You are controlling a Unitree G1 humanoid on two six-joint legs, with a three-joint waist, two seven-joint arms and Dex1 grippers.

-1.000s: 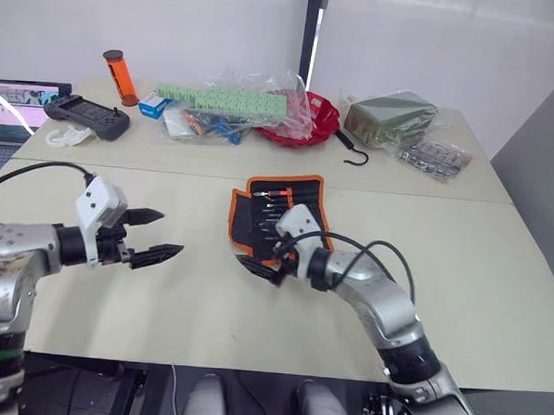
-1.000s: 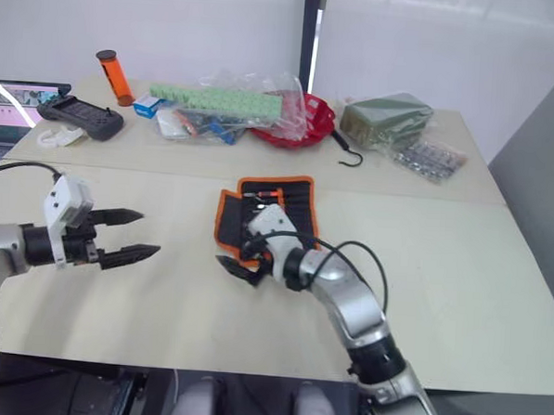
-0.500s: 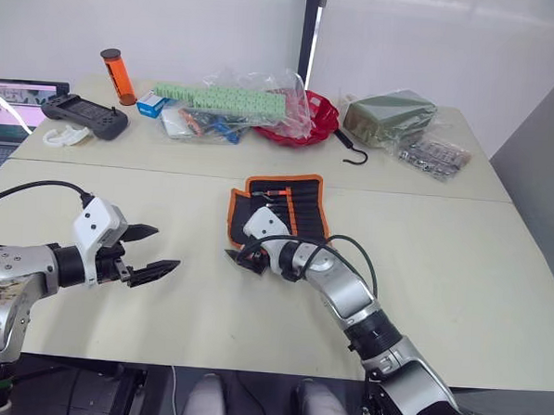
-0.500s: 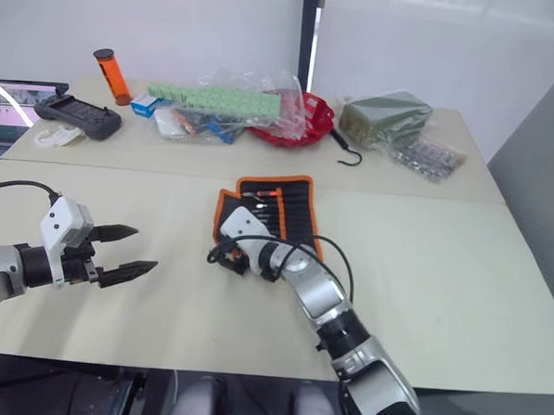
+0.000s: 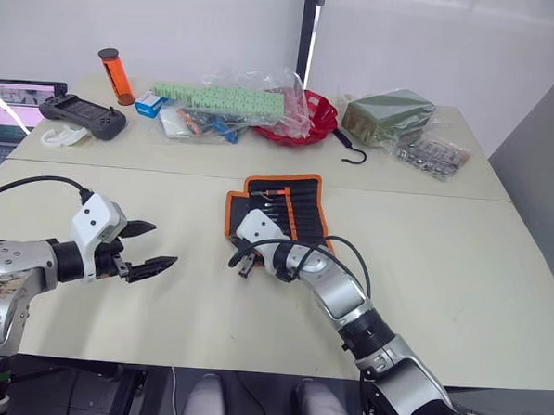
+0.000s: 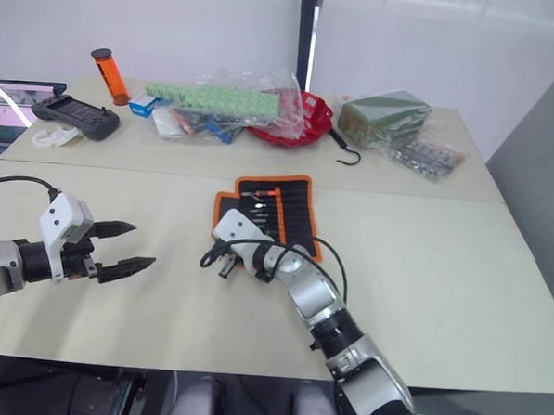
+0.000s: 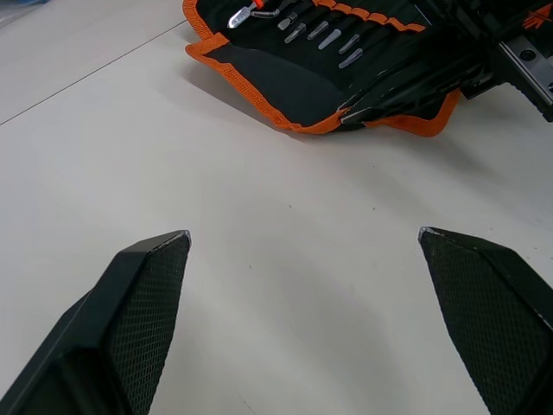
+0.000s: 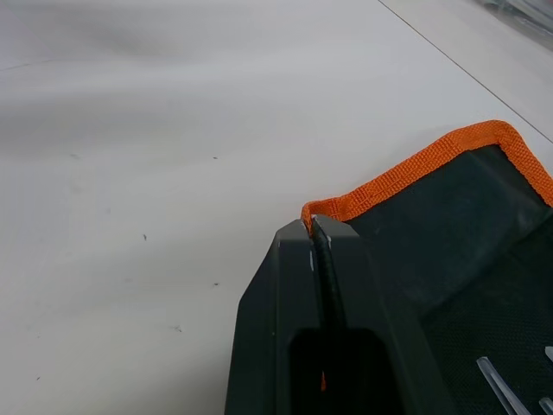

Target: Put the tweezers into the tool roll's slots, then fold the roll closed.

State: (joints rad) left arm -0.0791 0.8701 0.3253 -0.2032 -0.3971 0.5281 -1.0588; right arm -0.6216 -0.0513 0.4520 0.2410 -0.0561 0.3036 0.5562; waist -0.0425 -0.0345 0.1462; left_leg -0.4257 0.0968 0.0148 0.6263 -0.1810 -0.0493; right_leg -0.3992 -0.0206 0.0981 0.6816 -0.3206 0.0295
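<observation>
Cluttered far table (image 5: 261,156) behind tool roll (image 5: 291,201)

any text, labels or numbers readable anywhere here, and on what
None can be read.
Laptop screen: a pink and white picture, any writing too small to read.
Small blue box: print too small to read.
Orange cylinder: no label legible.
Tool roll: no legible marking.
Dark green packet: no legible marking.
</observation>
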